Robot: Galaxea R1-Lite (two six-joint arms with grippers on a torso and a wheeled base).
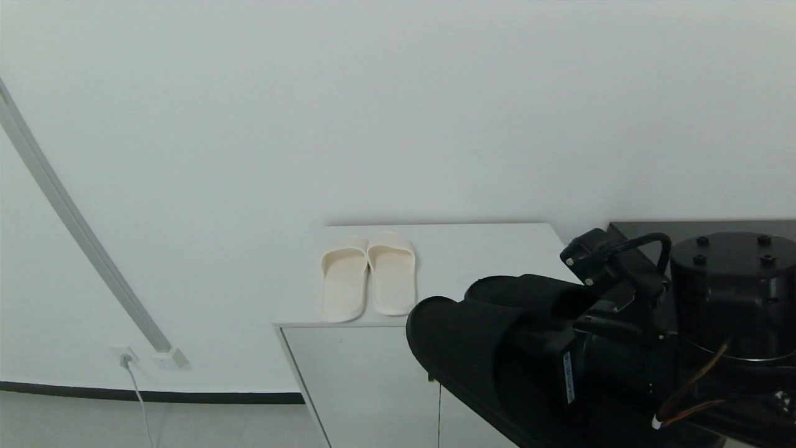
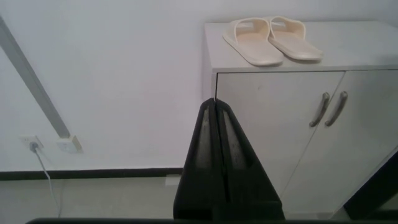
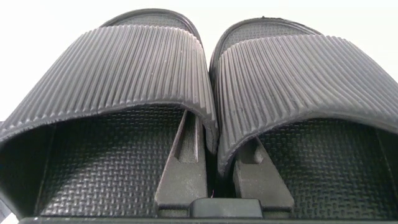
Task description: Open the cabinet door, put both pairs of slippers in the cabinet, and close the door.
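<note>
A cream pair of slippers [image 1: 368, 277] [image 2: 273, 40] lies side by side on top of the white cabinet [image 1: 485, 255], near its left front corner. Both cabinet doors [image 2: 273, 118] are closed, and their two handles [image 2: 319, 109] meet at the middle. My right gripper [image 3: 216, 152] is shut on a black pair of slippers [image 1: 479, 348] [image 3: 124, 74], with one finger inside each slipper pinching the inner sides together. It holds them in the air in front of the cabinet's right half. My left gripper [image 2: 216, 149] is shut on nothing, low and left of the cabinet front.
A wall socket with a cable [image 1: 126, 359] and a slanted grey conduit [image 1: 74, 224] are on the wall left of the cabinet. A black surface [image 1: 684, 227] adjoins the cabinet's right side. Bare floor [image 2: 93, 199] lies left of the cabinet.
</note>
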